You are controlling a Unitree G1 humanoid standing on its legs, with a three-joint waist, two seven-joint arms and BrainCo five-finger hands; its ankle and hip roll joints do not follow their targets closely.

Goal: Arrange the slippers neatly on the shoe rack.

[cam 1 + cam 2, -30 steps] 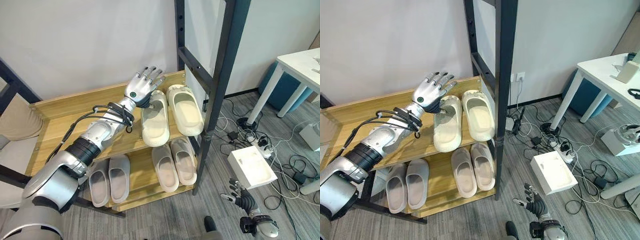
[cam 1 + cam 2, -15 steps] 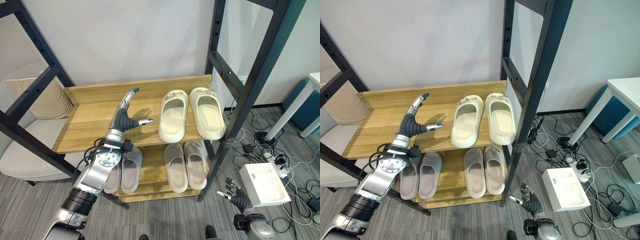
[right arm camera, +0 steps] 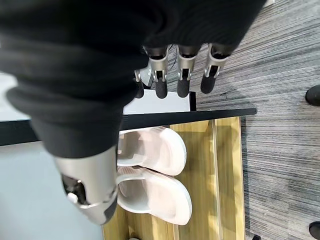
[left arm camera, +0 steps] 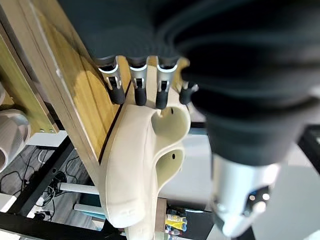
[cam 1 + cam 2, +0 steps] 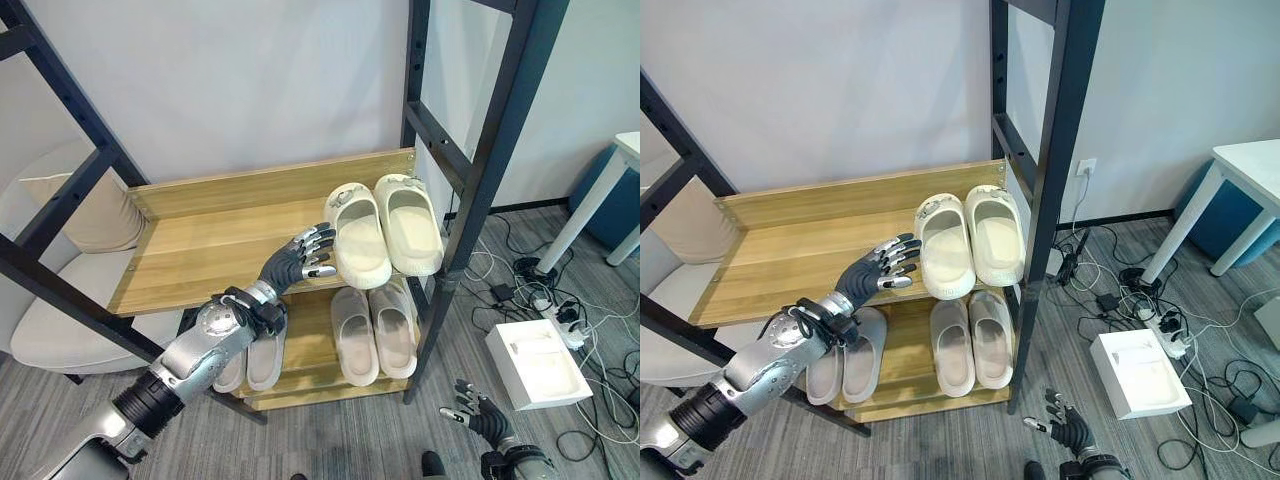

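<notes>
A cream pair of slippers lies at the right end of the wooden top shelf [image 5: 200, 240]: the left slipper [image 5: 358, 238] and the right slipper [image 5: 408, 225] side by side, heels at the front edge. My left hand [image 5: 296, 264] is open with fingers spread, fingertips [image 4: 136, 95] right beside the left cream slipper [image 4: 134, 165]; I cannot tell whether they touch. On the lower shelf lie a pinkish pair [image 5: 373, 330] and a grey pair [image 5: 845, 362] partly behind my arm. My right hand [image 5: 478, 418] hangs open low near the floor.
Black frame posts [image 5: 470, 200] stand at the rack's right end, and black bars [image 5: 60, 200] cross at its left. A white box [image 5: 536, 362] and loose cables lie on the carpet to the right. A cushioned seat [image 5: 60, 320] is at the left, a white table [image 5: 1250, 160] at the far right.
The camera has shifted. My left hand left the toe of the left cream slipper, swung over the bare shelf, and now reaches in beside that slipper's near side.
</notes>
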